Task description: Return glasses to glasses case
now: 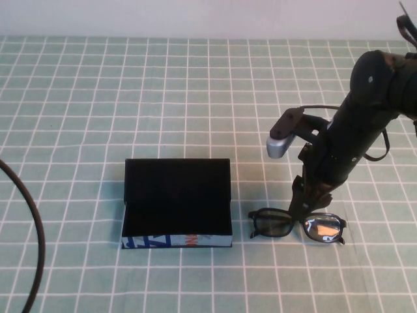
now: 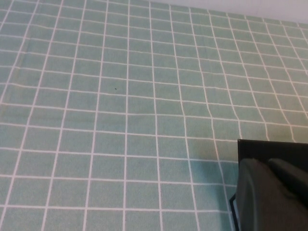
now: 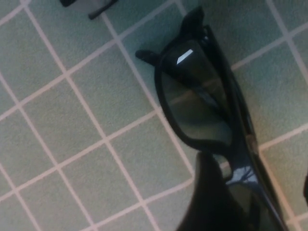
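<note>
The black glasses (image 1: 272, 223) lie folded on the checked cloth at the front right, lenses facing the robot's side. The glasses case (image 1: 176, 241) stands open to their left, lid up, black lining showing, light blue printed front toward me. My right gripper (image 1: 305, 207) is lowered onto the bridge of the glasses. In the right wrist view the glasses (image 3: 197, 96) fill the frame and the gripper (image 3: 257, 178) is open, one finger (image 3: 209, 197) on the near side of the bridge and the other at the picture's edge. My left gripper (image 2: 269, 192) shows only as a dark bulk over bare cloth.
A black cable (image 1: 36, 241) curves along the table's left edge. The green checked cloth (image 1: 195, 85) covers the whole table up to the white wall at the back.
</note>
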### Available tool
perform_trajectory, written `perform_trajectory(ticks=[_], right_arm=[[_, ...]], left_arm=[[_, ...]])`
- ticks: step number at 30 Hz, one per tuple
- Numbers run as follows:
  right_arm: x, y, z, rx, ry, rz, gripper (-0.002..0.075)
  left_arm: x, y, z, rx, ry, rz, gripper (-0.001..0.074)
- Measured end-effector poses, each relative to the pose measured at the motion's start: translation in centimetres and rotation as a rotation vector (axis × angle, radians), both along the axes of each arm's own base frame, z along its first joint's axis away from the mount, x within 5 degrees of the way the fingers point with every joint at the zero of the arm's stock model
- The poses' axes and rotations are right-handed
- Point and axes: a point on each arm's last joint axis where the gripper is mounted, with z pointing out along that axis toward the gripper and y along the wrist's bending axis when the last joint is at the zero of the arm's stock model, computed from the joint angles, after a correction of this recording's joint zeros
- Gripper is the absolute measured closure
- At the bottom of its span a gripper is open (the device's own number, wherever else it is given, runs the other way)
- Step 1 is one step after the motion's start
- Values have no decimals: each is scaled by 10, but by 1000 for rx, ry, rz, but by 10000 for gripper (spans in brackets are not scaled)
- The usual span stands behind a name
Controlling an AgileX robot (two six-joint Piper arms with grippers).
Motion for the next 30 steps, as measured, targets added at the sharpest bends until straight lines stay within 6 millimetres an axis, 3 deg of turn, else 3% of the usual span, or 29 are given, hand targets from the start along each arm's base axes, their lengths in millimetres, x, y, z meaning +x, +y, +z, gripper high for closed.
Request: perform_trajectory(ticks=[13, 15, 19, 23, 30], right_arm=[[8, 3, -27, -11, 39, 30, 374], [8, 3, -31, -14, 50, 31, 406], [7, 3, -34, -17, 71, 34, 552], [9, 4, -27, -14, 79, 47, 694], [25, 12, 5, 25, -11, 62, 711]], left_arm=[[-2, 1, -3, 21, 40, 3, 736], [-2, 1, -4, 23, 42, 3, 736], [-2, 1, -4, 25, 41, 4, 736], [-2, 1, -4, 25, 46, 4, 736], [-2, 1, -4, 25, 46, 4, 736]])
